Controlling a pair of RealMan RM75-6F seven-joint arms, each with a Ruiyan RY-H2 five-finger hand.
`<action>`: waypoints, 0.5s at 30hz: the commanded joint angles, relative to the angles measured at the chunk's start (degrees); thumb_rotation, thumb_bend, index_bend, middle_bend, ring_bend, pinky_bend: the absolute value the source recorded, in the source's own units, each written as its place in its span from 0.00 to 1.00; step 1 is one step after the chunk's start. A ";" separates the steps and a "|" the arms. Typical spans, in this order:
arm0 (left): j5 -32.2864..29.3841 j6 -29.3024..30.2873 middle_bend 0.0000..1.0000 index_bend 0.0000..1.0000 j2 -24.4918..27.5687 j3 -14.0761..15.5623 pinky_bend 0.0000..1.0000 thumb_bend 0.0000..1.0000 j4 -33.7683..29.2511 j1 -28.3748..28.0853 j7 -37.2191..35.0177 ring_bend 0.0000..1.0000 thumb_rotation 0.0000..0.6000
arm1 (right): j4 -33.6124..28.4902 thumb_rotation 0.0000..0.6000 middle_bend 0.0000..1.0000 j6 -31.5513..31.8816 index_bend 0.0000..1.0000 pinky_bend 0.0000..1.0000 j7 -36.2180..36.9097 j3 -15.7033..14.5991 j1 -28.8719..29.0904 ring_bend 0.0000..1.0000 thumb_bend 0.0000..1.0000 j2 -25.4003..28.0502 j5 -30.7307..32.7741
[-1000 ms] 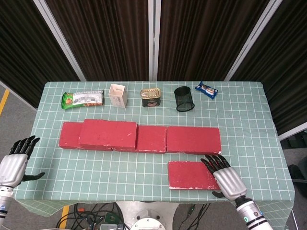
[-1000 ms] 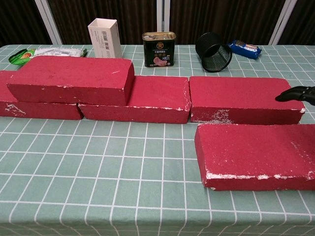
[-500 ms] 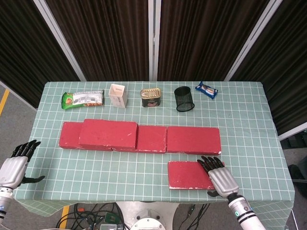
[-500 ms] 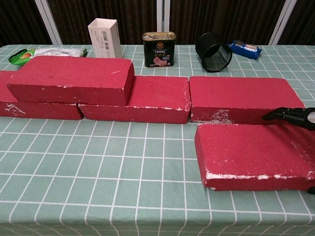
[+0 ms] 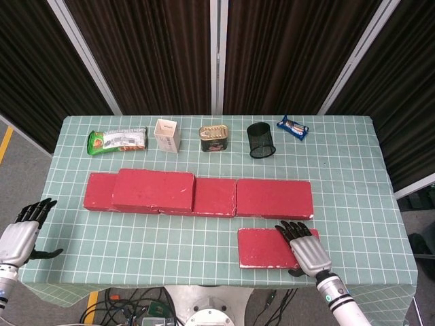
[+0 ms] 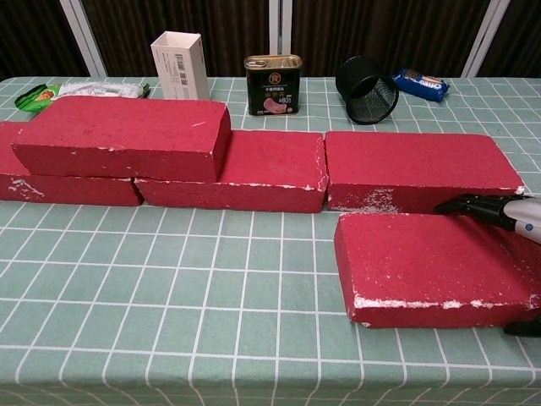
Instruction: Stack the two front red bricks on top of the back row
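1. Since a second ago, the right hand [image 5: 303, 248] has slid toward 9 o'clock along the front brick [image 5: 268, 247]; it now lies over that brick's right end rather than past its right edge.
2. From the head view, the right hand's fingers [image 5: 291, 229] are spread and reaching over the brick's far edge, pointing to 12 o'clock; they hold nothing.
3. From the chest view, dark fingertips [image 6: 463, 205] reach in from 3 o'clock just above the brick's far edge, and a thumb tip shows low at the brick's near right corner.
4. That front brick has kept its place, flat on the table [image 5: 353, 176] at about 5 o'clock, just in front of the back row's right brick [image 5: 274, 198].
5. In the back row, a middle brick [image 5: 214, 197] and a left brick [image 5: 99, 191] lie end to end with the right one; a stacked brick [image 5: 153, 190] rests on top across their joint.
6. Off the table's edge at 8 o'clock, the left hand [image 5: 19, 238] hangs with fingers apart and empty, barely shifted.
7. Along the far edge at 12 o'clock stand a green packet [image 5: 117, 140], a white box [image 5: 166, 136], a tin can [image 5: 213, 138], a black mesh cup [image 5: 261, 140] and a blue packet [image 5: 293, 127].
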 commanded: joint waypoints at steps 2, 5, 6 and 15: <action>-0.13 -0.39 0.00 0.00 0.21 -0.45 0.00 0.00 -0.18 0.28 0.16 0.00 1.00 | 0.40 1.00 0.04 -0.20 0.00 0.00 0.07 0.13 0.63 0.00 0.00 -0.14 0.33; 0.04 -0.50 0.00 0.00 0.38 -0.73 0.00 0.00 -0.39 0.56 0.00 0.00 1.00 | 0.56 1.00 0.08 0.13 0.00 0.00 0.26 -0.02 0.82 0.00 0.00 -0.29 0.03; 0.13 -0.59 0.00 0.00 0.46 -0.80 0.00 0.00 -0.46 0.61 -0.12 0.00 1.00 | 0.62 1.00 0.09 0.17 0.00 0.00 0.30 -0.09 0.88 0.00 0.00 -0.29 0.05; 0.87 -1.71 0.00 0.00 1.34 -1.22 0.00 0.00 -1.21 0.98 -1.15 0.00 1.00 | 0.34 1.00 0.18 0.86 0.00 0.17 0.95 -0.61 1.28 0.09 0.00 0.17 -0.34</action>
